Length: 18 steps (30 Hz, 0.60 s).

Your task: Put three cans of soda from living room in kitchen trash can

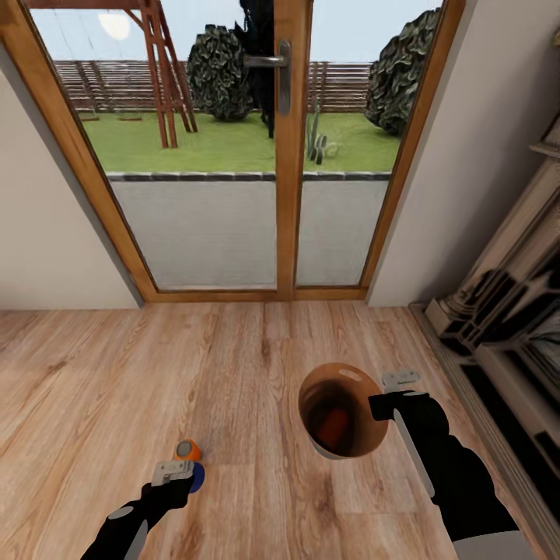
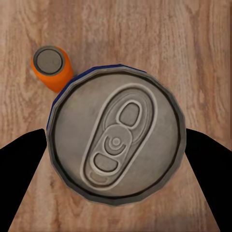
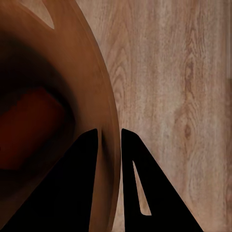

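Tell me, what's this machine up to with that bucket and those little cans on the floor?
It is gathering soda cans into a bin. Its right gripper pinches the rim of the tan-brown trash can, one finger inside and one outside; an orange-red can already lies inside. Its left gripper is down over the dark blue can, a finger on either side, though whether it grips is unclear. Another orange can stands upright beside the blue one on the wood floor, near the glass doors.

Blue soda can (image 2: 116, 140) between end effector (image 2: 116, 159) fingers; orange can (image 2: 52, 67) beside.
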Available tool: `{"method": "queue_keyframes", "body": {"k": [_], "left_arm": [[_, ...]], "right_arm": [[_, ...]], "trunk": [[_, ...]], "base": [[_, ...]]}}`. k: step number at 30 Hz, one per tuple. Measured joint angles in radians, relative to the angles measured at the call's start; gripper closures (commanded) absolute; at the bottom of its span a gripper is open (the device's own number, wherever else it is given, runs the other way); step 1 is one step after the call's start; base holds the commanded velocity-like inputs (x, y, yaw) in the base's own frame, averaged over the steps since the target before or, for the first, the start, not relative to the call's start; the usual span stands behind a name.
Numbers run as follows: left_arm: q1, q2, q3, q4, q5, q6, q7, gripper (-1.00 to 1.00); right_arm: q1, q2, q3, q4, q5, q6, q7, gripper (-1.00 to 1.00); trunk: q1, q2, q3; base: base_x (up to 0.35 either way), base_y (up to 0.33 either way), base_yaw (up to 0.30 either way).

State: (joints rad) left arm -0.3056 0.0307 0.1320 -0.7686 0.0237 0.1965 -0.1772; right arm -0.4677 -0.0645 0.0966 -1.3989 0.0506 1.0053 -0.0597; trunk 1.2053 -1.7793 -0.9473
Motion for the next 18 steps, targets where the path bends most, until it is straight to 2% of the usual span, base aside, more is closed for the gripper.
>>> {"method": "queue_keyframes", "body": {"k": [18], "left_arm": [[0.0, 0.0, 0.0, 0.0, 0.0, 0.0, 0.0, 1.0]], "right_arm": [[0.0, 0.0, 0.0, 0.0, 0.0, 0.0, 0.0, 1.0]], "trunk": [[-0.069, 0.126, 0.085]], "base": [[0.0, 0.0, 0.0]]}}
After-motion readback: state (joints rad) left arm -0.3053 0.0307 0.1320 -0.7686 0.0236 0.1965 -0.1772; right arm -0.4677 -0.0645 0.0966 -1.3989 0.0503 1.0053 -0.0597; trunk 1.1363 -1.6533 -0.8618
